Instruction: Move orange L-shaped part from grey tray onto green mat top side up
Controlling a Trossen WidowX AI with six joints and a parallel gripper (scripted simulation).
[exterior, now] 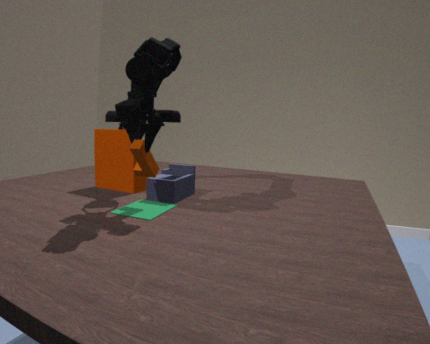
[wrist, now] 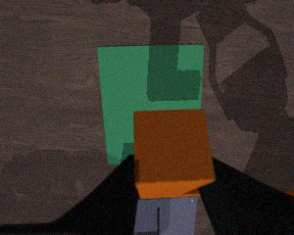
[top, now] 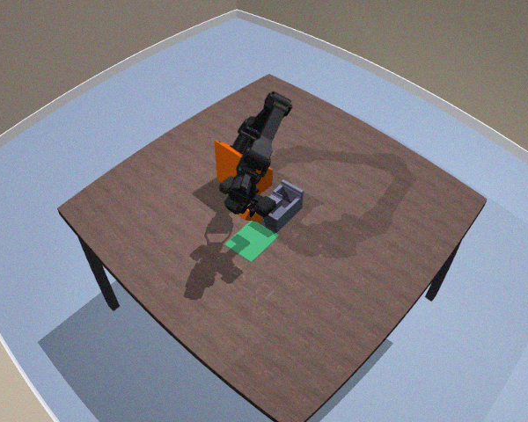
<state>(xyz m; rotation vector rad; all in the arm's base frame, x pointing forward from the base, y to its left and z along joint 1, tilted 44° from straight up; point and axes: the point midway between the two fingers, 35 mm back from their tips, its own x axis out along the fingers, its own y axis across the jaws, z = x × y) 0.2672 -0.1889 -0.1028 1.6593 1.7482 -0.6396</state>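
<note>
Orange part point(wrist: 171, 149) pinched in tool point(exterior: 142, 142) (airborne), above green mat point(wrist: 124, 98).
</note>
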